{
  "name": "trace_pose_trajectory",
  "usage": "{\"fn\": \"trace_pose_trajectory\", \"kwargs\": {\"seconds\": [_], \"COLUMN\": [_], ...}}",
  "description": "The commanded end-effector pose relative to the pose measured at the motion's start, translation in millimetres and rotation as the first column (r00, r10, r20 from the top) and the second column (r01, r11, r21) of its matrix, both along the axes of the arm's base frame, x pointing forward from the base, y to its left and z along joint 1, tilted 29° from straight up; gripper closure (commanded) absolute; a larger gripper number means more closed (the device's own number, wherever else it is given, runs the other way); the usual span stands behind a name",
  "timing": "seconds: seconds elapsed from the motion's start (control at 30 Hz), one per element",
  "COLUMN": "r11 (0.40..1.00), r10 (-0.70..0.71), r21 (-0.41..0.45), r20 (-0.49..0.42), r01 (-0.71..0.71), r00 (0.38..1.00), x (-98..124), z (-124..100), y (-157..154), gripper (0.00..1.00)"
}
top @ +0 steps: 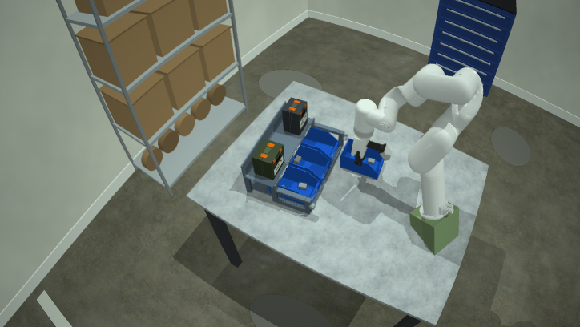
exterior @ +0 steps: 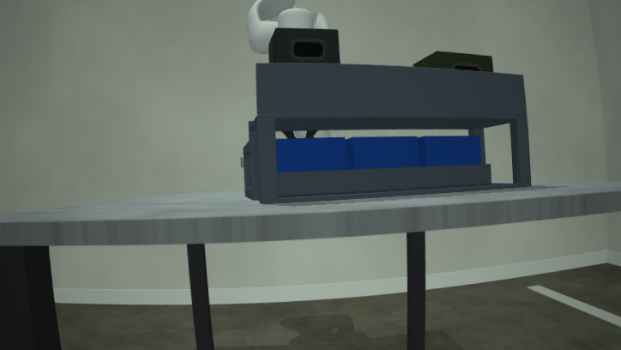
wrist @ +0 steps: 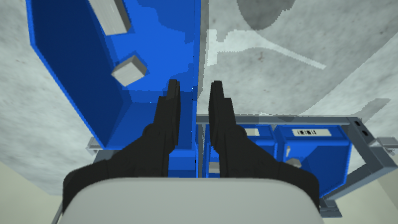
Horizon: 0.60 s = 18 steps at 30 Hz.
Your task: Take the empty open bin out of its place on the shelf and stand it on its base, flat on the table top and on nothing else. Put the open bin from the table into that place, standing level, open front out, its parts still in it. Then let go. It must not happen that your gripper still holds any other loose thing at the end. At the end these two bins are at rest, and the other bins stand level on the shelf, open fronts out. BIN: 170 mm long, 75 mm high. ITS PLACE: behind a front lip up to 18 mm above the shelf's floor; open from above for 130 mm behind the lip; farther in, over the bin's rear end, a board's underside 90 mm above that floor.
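"Where is the empty open bin (top: 323, 137) (exterior: 310, 154) (wrist: 182, 163)?"

"In its place on the shelf (top: 333, 169) (exterior: 382, 180) (wrist: 280, 120). In the top view it's the one at one o'clock from the middle bin (top: 316, 164) (exterior: 384, 152); the other neighbour (top: 292, 180) (exterior: 449, 150) (wrist: 320, 150) sits at seven o'clock. Those two each have a grey piece inside."

"And the bin with parts?"

"The loaded bin (top: 355, 165) (wrist: 95, 75) stands on the bench (top: 283, 240) (exterior: 152, 230) (wrist: 360, 60), at three o'clock from the shelf and apart from it. The wrist view shows two grey parts in it, a longer block (wrist: 111, 17) and a smaller block (wrist: 129, 71)."

"What's the pincer (top: 367, 156) (exterior: 299, 135) (wrist: 195, 94) doing?"

"It's partway open, gripping nothing. From above, the loaded bin's side wall runs between its fingertips. How deep they reach, I can't tell."

"Anything on the upper board?"

"Two cases: a black case (top: 293, 117) (exterior: 306, 47) at ten o'clock from the empty bin, and a green case (top: 267, 160) (exterior: 465, 60) at seven o'clock from the black one."
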<state>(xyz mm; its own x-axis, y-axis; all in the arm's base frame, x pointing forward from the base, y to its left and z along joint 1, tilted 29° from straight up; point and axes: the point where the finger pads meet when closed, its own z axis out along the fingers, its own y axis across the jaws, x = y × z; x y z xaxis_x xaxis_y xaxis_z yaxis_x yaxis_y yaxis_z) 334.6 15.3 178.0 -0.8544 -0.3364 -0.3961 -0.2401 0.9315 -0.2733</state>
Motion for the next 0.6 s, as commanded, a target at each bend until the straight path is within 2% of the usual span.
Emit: {"fn": "trace_pose_trajectory", "kwargs": {"seconds": [0.0, 0.57], "r11": [1.0, 1.0], "r10": [0.0, 0.0], "r21": [0.0, 0.0], "r20": [0.004, 0.004], "r01": [0.0, 0.0], "r00": [1.0, 1.0], "x": [4.0, 13.3], "z": [-3.8, -21.2], "y": [-0.6, -3.4], "gripper": [0.74, 0.74]}}
